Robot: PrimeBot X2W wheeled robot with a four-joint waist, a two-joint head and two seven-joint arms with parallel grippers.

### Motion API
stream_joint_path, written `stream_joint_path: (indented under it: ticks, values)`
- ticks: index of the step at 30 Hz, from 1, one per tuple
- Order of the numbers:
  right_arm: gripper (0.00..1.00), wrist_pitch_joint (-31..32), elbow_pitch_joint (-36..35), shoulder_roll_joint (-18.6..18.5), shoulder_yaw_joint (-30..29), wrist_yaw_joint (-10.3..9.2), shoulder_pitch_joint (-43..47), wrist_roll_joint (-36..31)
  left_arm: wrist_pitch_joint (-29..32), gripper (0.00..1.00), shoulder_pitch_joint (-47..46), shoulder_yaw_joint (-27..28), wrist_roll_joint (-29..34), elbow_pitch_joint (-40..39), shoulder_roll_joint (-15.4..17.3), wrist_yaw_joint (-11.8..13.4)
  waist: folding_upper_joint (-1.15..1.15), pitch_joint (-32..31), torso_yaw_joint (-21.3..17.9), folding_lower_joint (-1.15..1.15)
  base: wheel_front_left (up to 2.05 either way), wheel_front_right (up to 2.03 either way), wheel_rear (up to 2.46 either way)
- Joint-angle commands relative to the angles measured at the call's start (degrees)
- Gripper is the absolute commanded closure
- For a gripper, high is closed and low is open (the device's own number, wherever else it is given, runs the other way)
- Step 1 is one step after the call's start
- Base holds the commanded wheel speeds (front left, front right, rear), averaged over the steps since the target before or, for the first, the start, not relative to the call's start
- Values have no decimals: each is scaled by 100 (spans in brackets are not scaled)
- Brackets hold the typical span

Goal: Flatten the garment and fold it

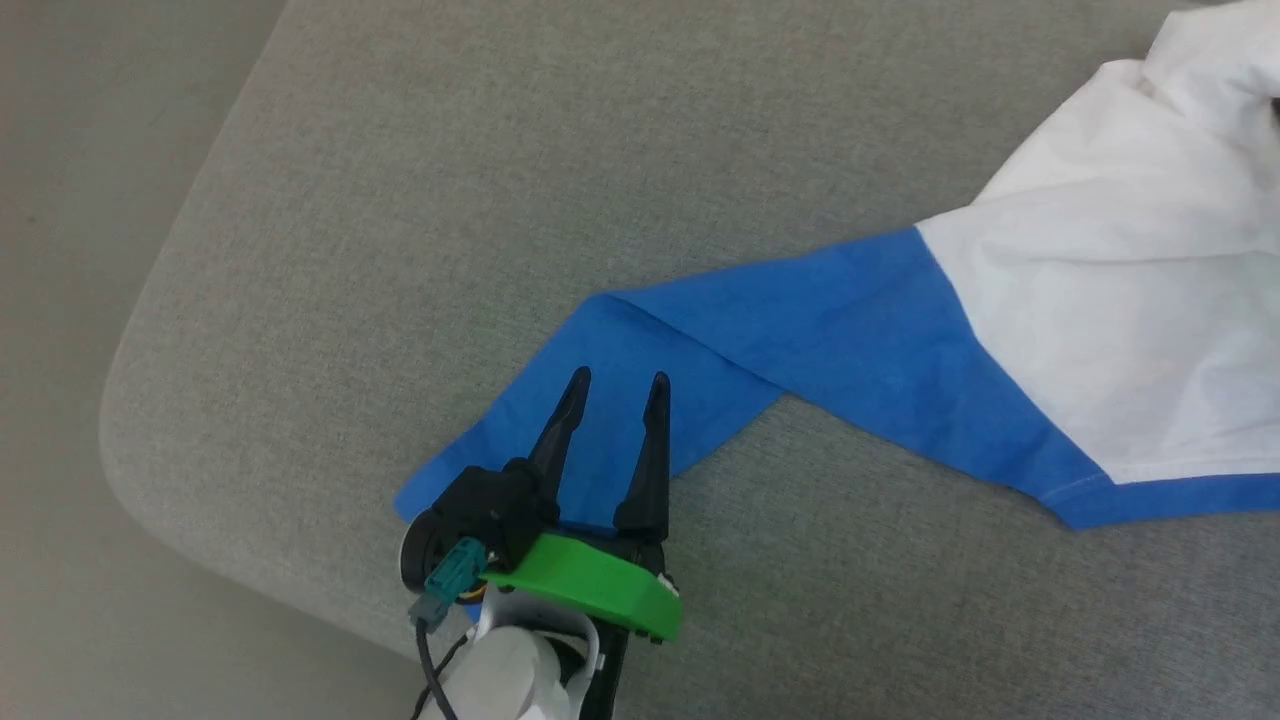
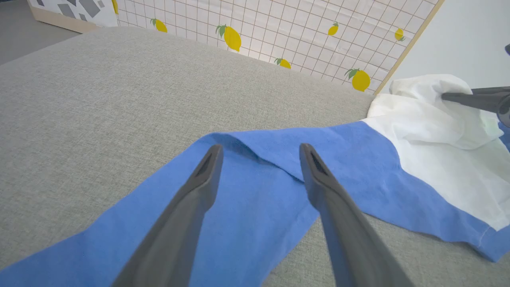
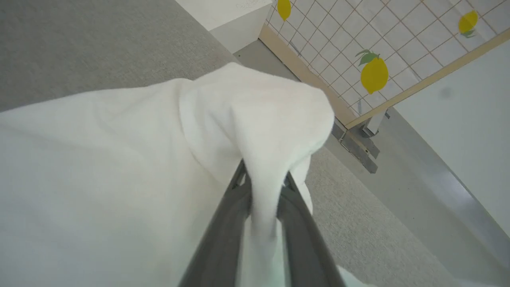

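Your grey fabric surface (image 1: 400, 200) carries the garment (image 1: 1100, 300), which is stretched from the right toward the near edge, blue sleeve foremost. Your left claw (image 1: 618, 380) hangs wide open over that sleeve. Your right claw (image 3: 265, 175) is pinched on a white fold.

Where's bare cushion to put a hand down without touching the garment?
Widest free patch: grey cushion beyond the blue sleeve, out to the cushion's rounded corner. Smaller strip on the sleeve's near side, right of the left hand. Crowded at right: the garment bunches where the right hand pinches it.
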Motion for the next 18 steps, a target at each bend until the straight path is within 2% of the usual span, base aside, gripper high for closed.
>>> stream_joint_path:
  ticks: [1,5,11,15,18]
  values:
    - [0,-116,85,66,-71,-10,11,-59,-49,0,-149,-10,98,25,-26,-17,0,147,102,-1,0,0,0]
    - [0,-658,155,238,-118,-10,-132,47,-50,0,-238,89,175,101,-39,-39,0,-208,-263,-1,0,0,0]
    - [0,-973,-361,288,-563,-10,257,389,-50,0,-127,277,213,73,122,-31,0,-766,-766,-1,0,0,0]
    - [0,-1027,-1140,464,-1120,-10,1173,570,-41,0,81,397,202,-50,308,41,0,-1100,-1133,-1,0,0,0]
    - [0,-1057,-1779,828,-1750,-10,2159,556,-11,0,281,448,201,-167,446,101,0,-1309,-1373,-1,0,0,0]
